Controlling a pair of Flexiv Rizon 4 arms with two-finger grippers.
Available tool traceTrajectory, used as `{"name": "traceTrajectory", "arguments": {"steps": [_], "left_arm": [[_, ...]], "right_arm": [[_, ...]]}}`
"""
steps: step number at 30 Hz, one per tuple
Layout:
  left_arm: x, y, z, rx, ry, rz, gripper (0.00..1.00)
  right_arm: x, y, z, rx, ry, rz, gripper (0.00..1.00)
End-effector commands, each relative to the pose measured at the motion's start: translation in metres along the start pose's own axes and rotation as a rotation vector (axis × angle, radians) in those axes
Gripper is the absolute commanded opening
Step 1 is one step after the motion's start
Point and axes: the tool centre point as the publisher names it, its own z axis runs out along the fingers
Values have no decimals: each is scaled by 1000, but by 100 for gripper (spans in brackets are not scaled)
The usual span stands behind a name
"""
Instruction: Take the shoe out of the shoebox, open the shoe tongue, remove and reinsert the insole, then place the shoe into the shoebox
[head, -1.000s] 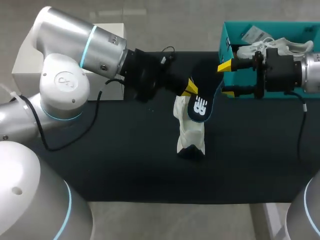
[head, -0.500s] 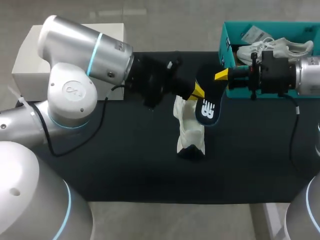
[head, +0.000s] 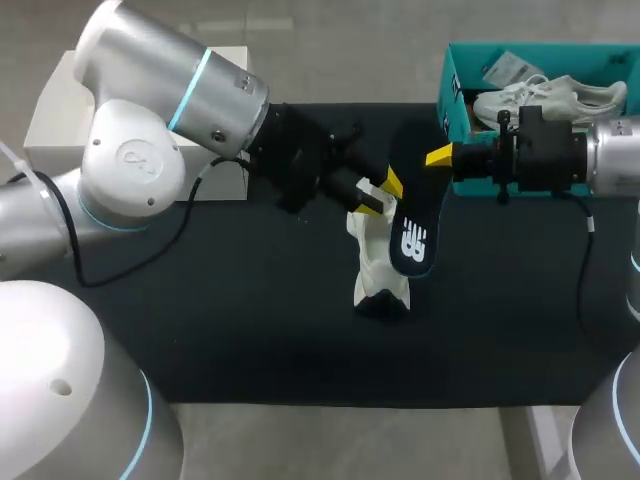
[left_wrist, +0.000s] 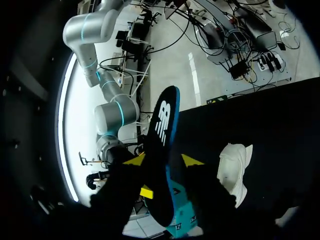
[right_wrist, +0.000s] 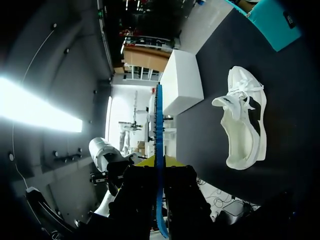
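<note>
On the dark counter (head: 250, 320), in the middle of the frame, a handover is taking place. The left arm (head: 150, 120) is coming in from the upper left and the right arm (head: 610, 160) from the right edge. The teal shoebox (head: 452, 70) is sitting at the upper right with a second white shoe (head: 560, 97) lying in it. The shoe (head: 378, 262) being worked on is resting on the counter just below centre, apart from both arms. The dark insole (head: 410, 215) is hanging in the air above it, its lower end overlapping the shoe in the overhead view.

To my eye the risk lies in the insole itself. It is thin and floppy, and it is being gripped near one end only, so it could swing or twist as it is being carried. It could then meet the shoe's collar crooked and fold instead of sliding in. The shoe is lying loose with nothing pinning it, so any push from the insole could shove it along the counter or tip it.

The right end effector (head: 442, 160) is pinching the insole's upper end, with its fingers closed nearly together on the thin edge. The left end effector (head: 383, 195) is sitting at the insole's left side, and it is opening to release it.
</note>
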Motion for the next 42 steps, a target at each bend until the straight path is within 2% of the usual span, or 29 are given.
{"name": "traceTrajectory", "arguments": {"steps": [1, 3, 10, 24, 26, 34, 37, 42], "left_arm": [[-9, 16, -22, 37, 239, 48, 100], [-6, 25, -26, 15, 293, 41, 100], [-12, 34, -39, -43, 485, 49, 100], [-13, 33, -40, -43, 479, 33, 100], [-23, 32, -37, -25, 449, 22, 100], [-46, 40, -27, -122, 830, 120, 100], [-52, 44, -28, -152, 871, 126, 100], [-54, 48, -33, -161, 899, 110, 100]], "right_arm": [[-5, 0, 7, -2, -25, 6, 0], [-7, -1, 9, -3, -32, 7, 0], [-11, -4, 10, -6, -36, 16, 0], [-20, -6, 15, 2, -31, 35, 0], [-21, -6, 17, 7, -29, 37, 0], [-26, -8, 21, 13, -36, 40, 0], [-26, -7, 22, 11, -39, 35, 0], [-19, -6, 23, 6, -40, 9, 0]]}}
